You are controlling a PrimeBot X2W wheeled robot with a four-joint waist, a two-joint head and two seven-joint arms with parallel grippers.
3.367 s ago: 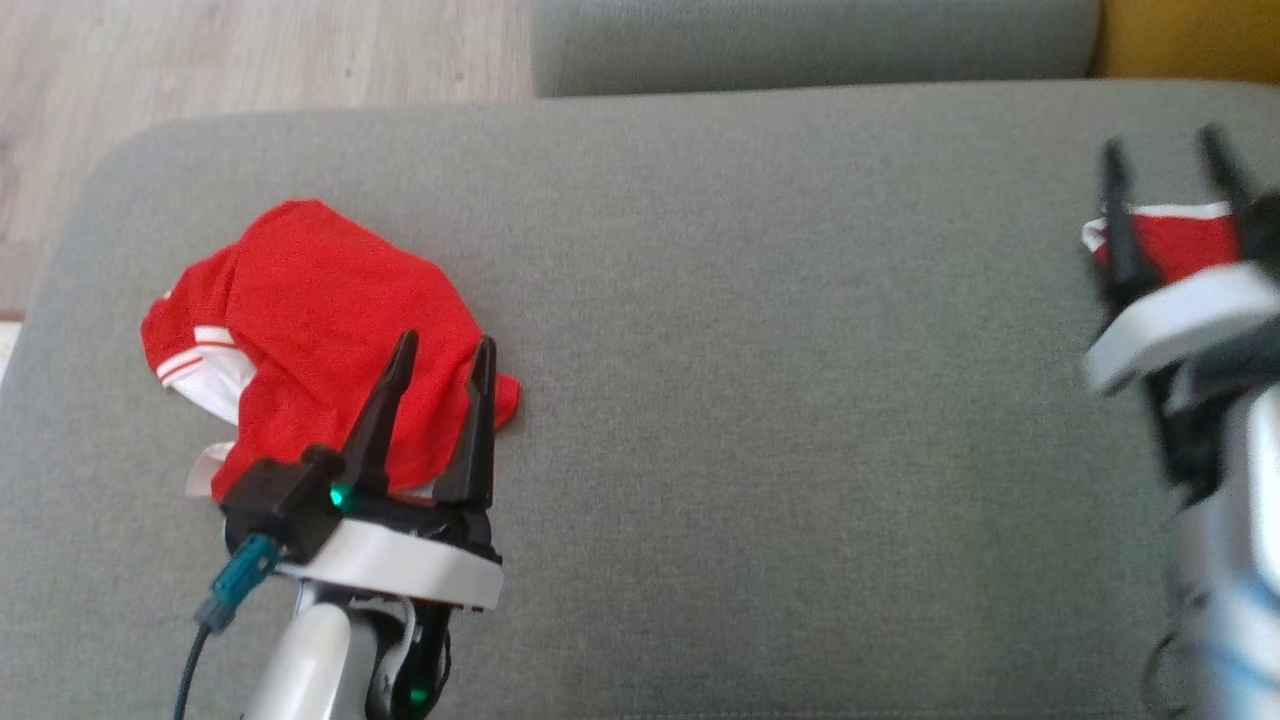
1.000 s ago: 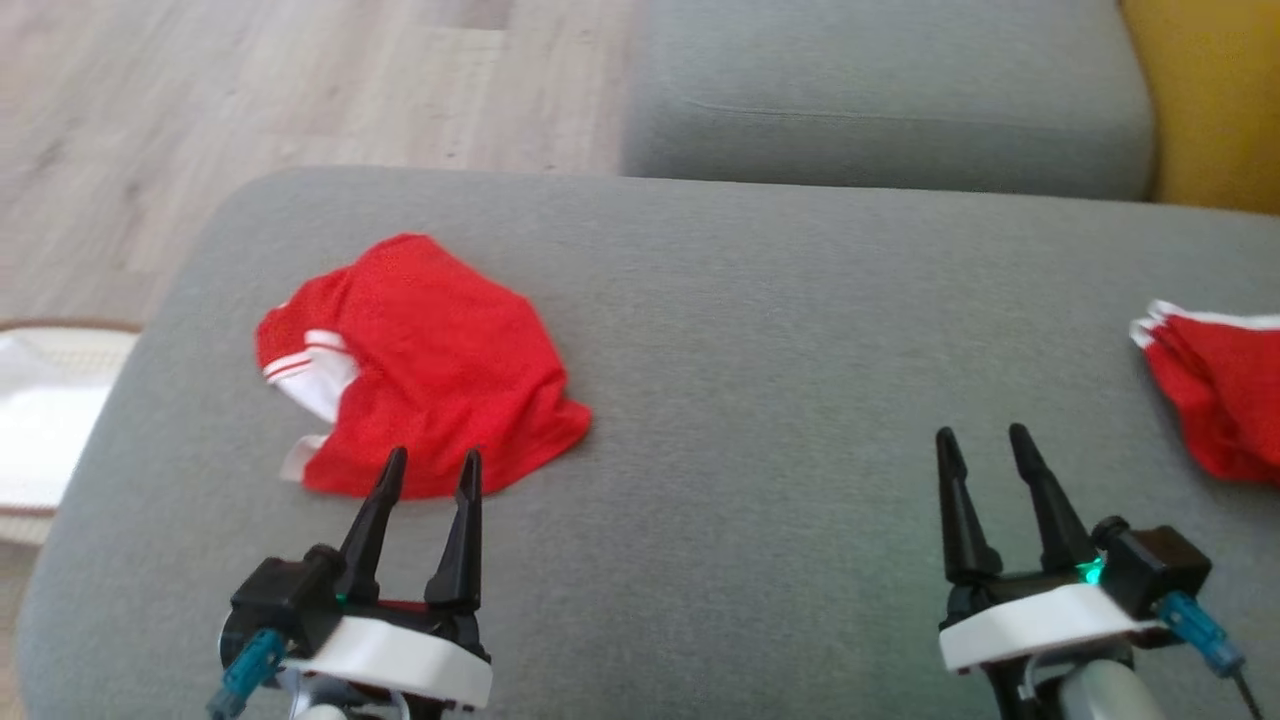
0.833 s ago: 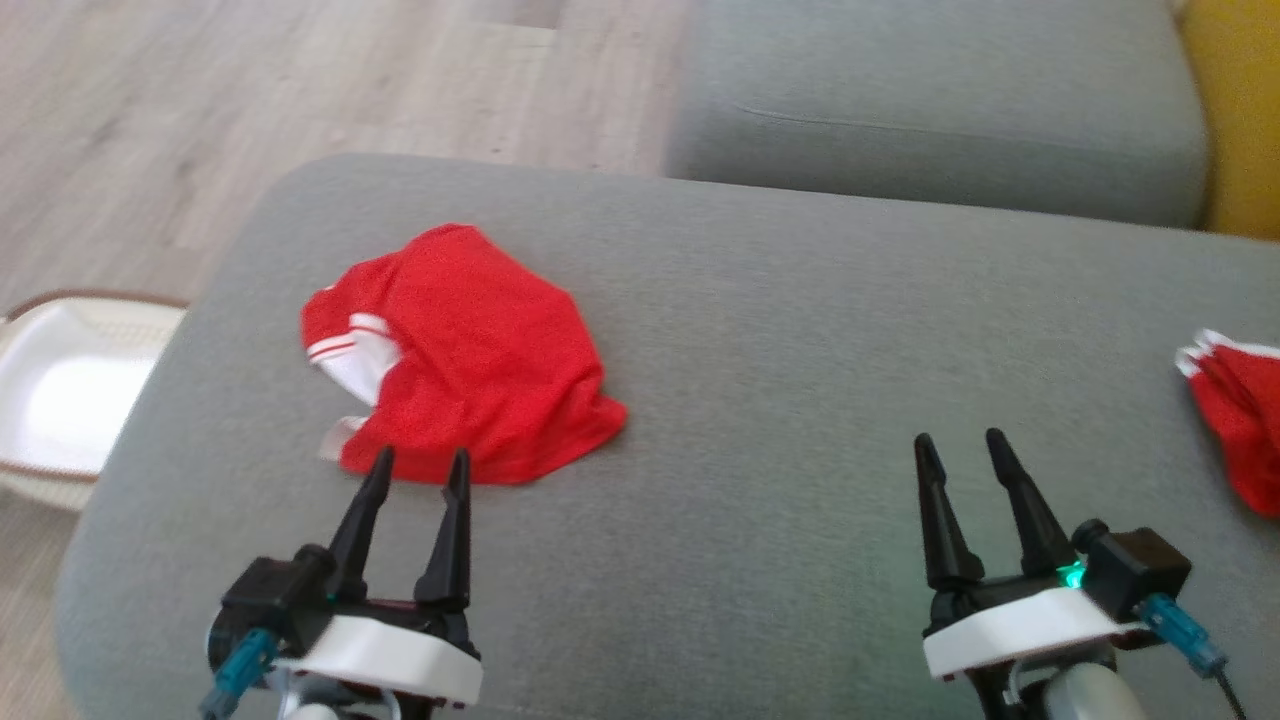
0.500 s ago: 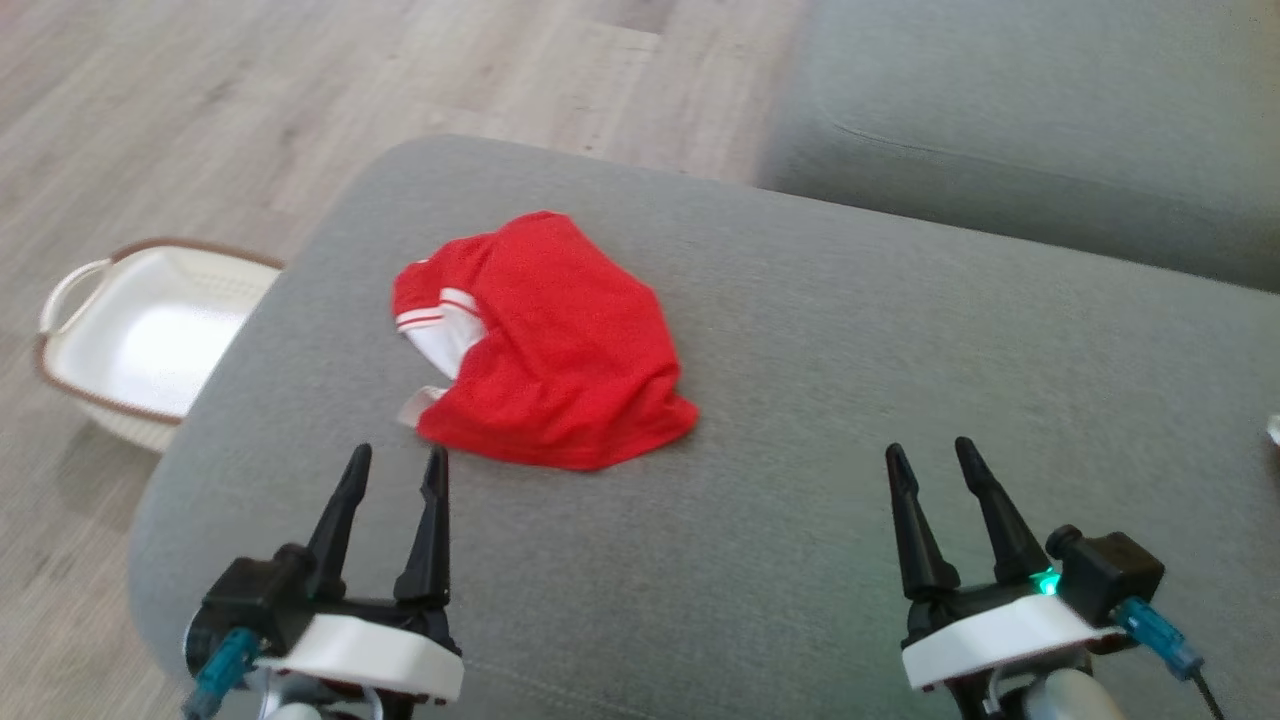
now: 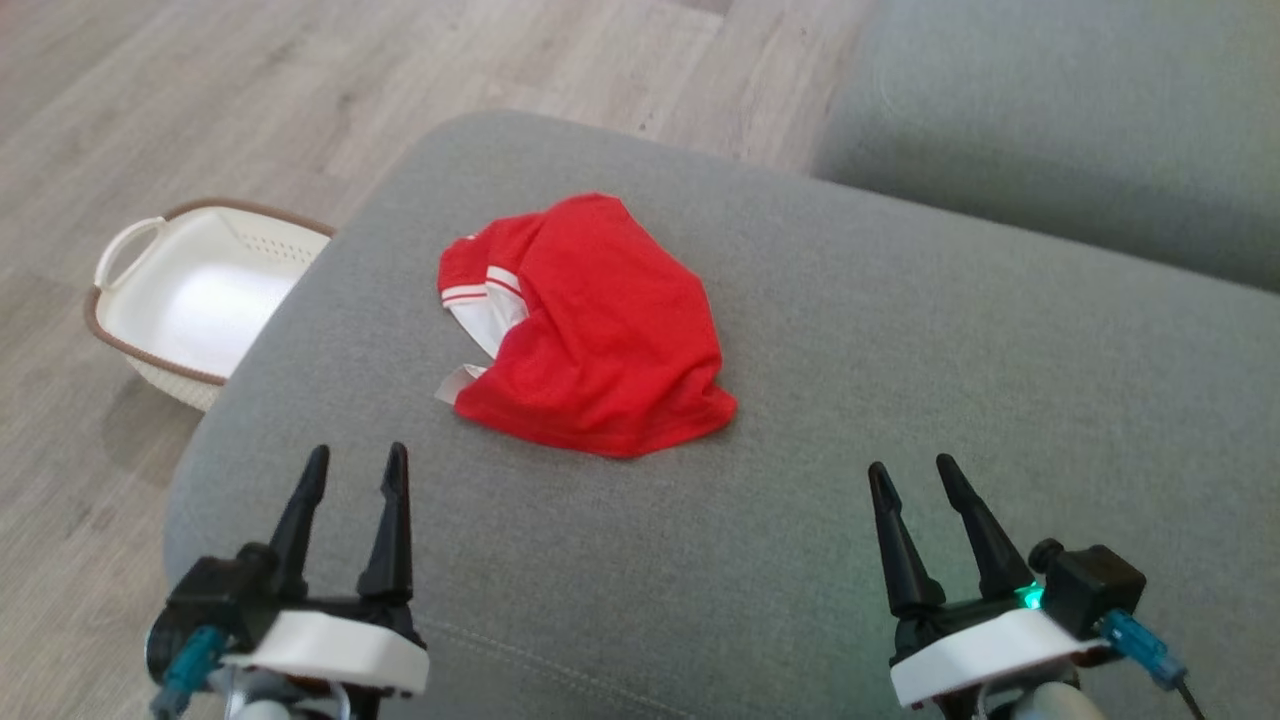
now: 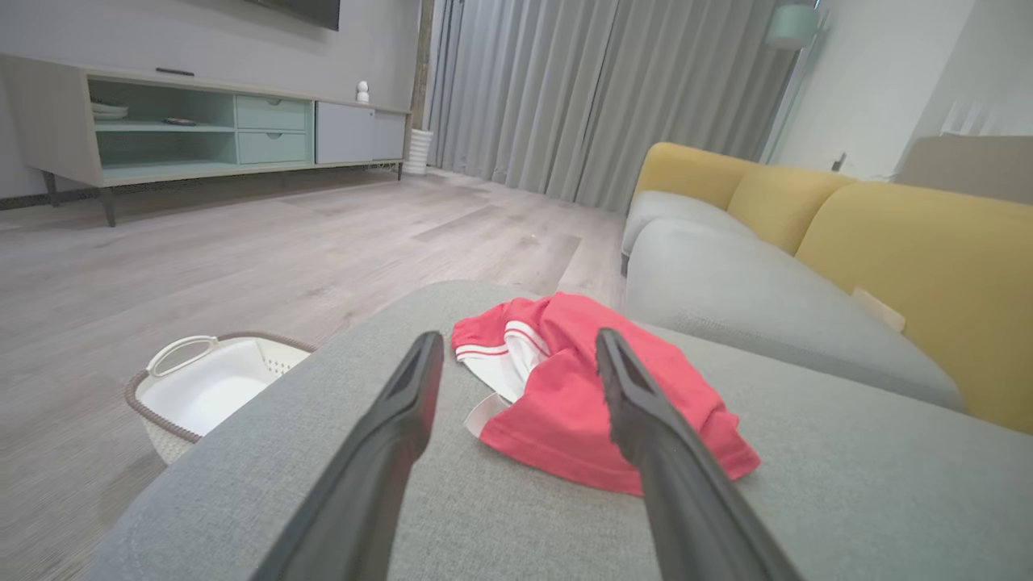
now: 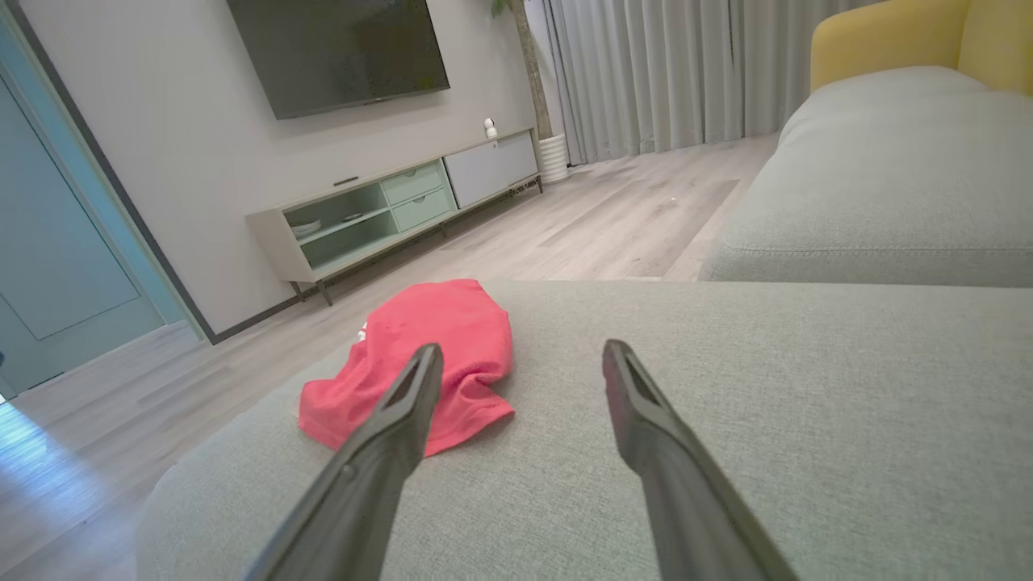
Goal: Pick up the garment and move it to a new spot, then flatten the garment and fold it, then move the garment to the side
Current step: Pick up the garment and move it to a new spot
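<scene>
A crumpled red garment (image 5: 595,335) with white striped trim lies on the grey sofa cushion (image 5: 900,360), near its far left end. In the left wrist view the garment (image 6: 581,395) sits just beyond the fingers; in the right wrist view the garment (image 7: 428,355) lies ahead to the left. My left gripper (image 5: 357,470) hovers open and empty at the lower left, short of the garment. At the lower right my right gripper (image 5: 913,472) is open and empty too, over bare cushion.
A white basket (image 5: 190,300) with a brown rim stands on the wooden floor (image 5: 250,90) left of the cushion. A second grey seat (image 5: 1060,130) lies behind. A low TV cabinet (image 6: 202,129) and yellow backrests (image 6: 904,242) stand farther off.
The head camera has swung left: the basket has come into view and the second red cloth at the right has left it. Both grippers stay open; the garment lies where it was.
</scene>
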